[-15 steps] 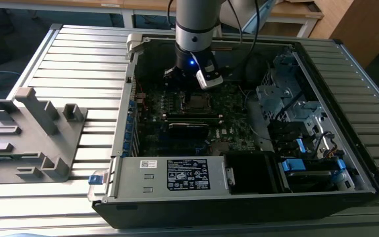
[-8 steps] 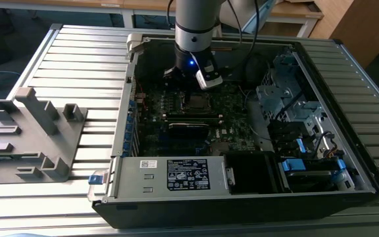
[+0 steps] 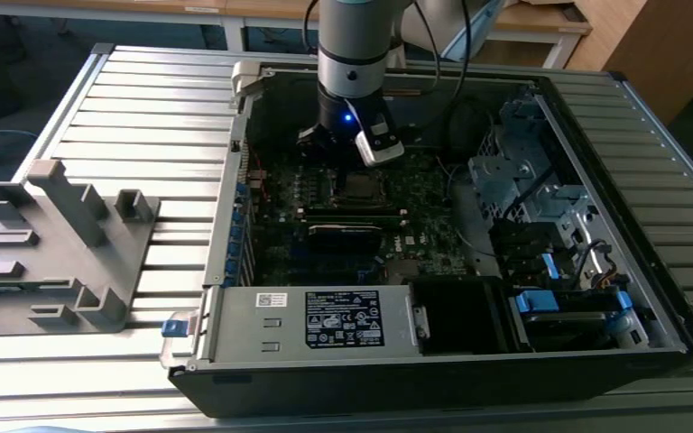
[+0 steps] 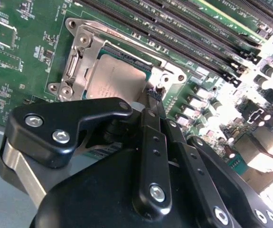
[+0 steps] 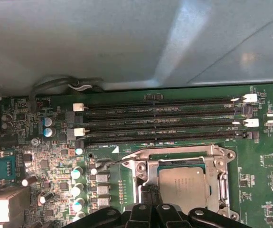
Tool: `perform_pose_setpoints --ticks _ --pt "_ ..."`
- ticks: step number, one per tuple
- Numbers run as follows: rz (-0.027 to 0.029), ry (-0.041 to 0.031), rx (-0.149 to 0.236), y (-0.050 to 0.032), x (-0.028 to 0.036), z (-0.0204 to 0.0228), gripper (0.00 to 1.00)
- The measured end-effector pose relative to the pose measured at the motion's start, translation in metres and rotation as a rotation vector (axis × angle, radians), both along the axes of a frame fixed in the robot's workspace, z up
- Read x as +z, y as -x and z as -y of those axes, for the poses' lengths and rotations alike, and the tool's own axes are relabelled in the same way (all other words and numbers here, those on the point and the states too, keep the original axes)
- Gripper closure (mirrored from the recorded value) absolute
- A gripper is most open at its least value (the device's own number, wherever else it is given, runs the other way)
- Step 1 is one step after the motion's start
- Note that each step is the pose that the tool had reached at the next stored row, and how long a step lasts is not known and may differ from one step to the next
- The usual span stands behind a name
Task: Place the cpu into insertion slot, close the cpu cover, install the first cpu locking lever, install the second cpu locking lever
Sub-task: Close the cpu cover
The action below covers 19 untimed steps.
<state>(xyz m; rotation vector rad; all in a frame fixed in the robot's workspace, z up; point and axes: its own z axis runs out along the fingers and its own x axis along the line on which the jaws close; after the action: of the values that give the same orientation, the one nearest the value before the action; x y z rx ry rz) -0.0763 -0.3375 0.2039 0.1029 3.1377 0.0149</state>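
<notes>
The cpu (image 4: 111,80) lies flat in its socket on the green motherboard, its dull grey top showing through the window of the cpu cover (image 4: 80,59). In the first wrist view the cpu (image 5: 181,184) sits inside the same silvery cover (image 5: 223,176), which lies down flat. A thin wire locking lever (image 5: 110,163) sticks out past one corner of the socket. My gripper (image 4: 153,97) is shut, its black fingers meeting at the socket's edge right beside the cpu. In the exterior view the gripper (image 3: 364,161) hangs just above the socket (image 3: 359,186) inside the open computer case.
Black memory slots (image 5: 164,121) run beside the socket, with capacitors (image 5: 77,173) close by. The case walls (image 3: 228,194) surround the board. A power supply (image 3: 322,317) and drive cages (image 3: 540,203) fill the case. A grey fixture (image 3: 64,244) stands at the exterior view's left.
</notes>
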Motion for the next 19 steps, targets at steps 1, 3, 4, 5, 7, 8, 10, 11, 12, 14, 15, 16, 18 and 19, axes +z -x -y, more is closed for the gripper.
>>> perform_pose_setpoints --ticks 1,3,4,5,7,8,10,11,12,14,15,16,18,19 --pt "0.0 0.0001 0.0 0.0 0.0 0.0 0.9" --pt "0.0001 -0.0001 0.0 0.0 -0.0003 -0.0001 0.9" --pt "0.0005 -0.0006 0.0 0.0 -0.001 -0.0002 0.9" --pt "0.0005 -0.0005 0.0 0.0 -0.0017 -0.0001 0.9" --pt "0.0003 -0.0002 0.0 0.0001 -0.0028 -0.0001 0.9" --pt "0.0002 0.0 0.0 0.0001 -0.0028 0.0 0.9" --pt "0.0001 0.0001 0.0 0.0001 -0.0028 0.0 0.9" --pt "0.0002 -0.0001 0.0 0.0001 -0.0029 -0.0001 0.9" --pt "0.0004 -0.0004 0.0 0.0001 -0.0033 -0.0001 0.9" --pt "0.0009 -0.0002 0.0 0.0 -0.0047 -0.0001 0.9" --pt "0.0009 0.0003 0.0 0.0001 -0.0053 0.0 0.9" --pt "0.0008 0.0007 0.0 0.0002 -0.0058 0.0001 0.9" --pt "0.0009 0.0008 0.0 0.0002 -0.0063 0.0001 0.9" --pt "0.001 0.0006 0.0 0.0002 -0.0065 0.0001 0.9"
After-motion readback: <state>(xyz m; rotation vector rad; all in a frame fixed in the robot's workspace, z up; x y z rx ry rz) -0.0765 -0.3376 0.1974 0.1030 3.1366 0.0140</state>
